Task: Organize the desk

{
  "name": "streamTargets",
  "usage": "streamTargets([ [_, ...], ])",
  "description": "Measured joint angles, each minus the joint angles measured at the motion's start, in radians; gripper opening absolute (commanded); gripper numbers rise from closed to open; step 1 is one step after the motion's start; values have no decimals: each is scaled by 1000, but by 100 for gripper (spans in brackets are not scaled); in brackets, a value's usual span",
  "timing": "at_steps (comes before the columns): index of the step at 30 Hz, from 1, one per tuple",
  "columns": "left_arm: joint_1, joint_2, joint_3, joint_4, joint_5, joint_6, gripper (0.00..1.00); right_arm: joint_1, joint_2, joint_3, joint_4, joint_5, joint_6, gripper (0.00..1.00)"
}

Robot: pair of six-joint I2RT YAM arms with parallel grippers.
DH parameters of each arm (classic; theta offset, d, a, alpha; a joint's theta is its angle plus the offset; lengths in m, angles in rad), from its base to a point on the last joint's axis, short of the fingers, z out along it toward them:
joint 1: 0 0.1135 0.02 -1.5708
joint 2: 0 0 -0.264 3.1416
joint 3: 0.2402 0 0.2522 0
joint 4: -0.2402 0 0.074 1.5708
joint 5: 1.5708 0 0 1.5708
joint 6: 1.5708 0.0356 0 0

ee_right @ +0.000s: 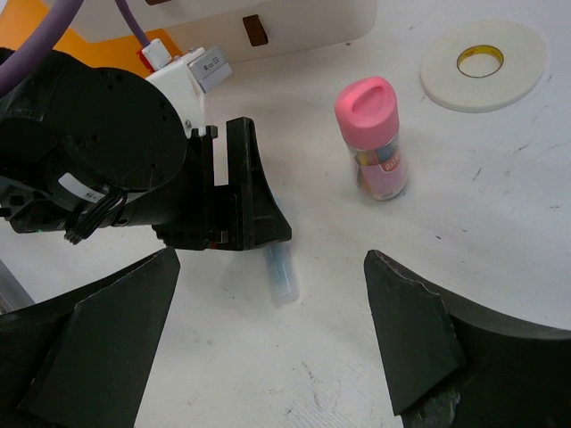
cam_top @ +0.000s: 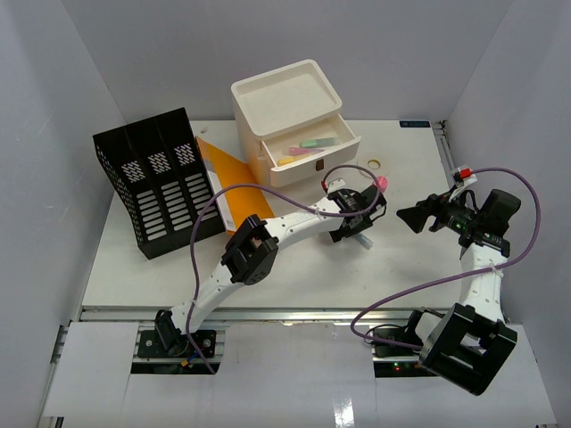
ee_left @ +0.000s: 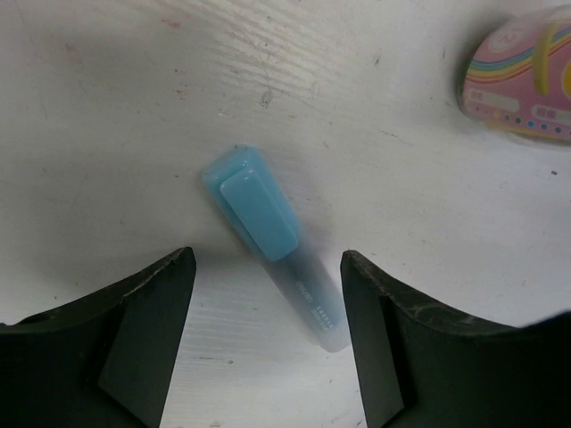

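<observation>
Desk (cam_top: 312,272) with blue highlighter (ee_left: 268,234), small dark print on barrel illegible.

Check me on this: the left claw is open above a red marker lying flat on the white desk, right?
Not quite. The marker is light blue, not red, as the left wrist view shows. The rest holds: the left claw is open above it, and it lies flat on the white desk.

One each — blue highlighter (ee_left: 272,245), pink-capped jar (ee_right: 375,147), tape roll (ee_right: 519,55), file rack (cam_top: 156,183).
</observation>
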Motion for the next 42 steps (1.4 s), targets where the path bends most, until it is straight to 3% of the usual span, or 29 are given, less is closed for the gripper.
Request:
streamTargets([
  [10,31,33,43,4,62,123,71,0,0,0,0,0,0,91],
  [25,-8,-123,-280,87,-126,365,65,-7,0,0,2,0,0,91],
  [31,-6,-140,-308,119,-120,390,64,-11,0,-1,2,0,-1,90],
  [34,-1,-147,-317,130,-93,403,52,-12,0,-1,2,0,-1,90],
  [41,12,-160,-332,131,-48,381,49,-14,1,-2,2,0,-2,91],
  [42,11,-161,-335,132,-49,377,45,-15,1,-2,2,0,-2,90],
])
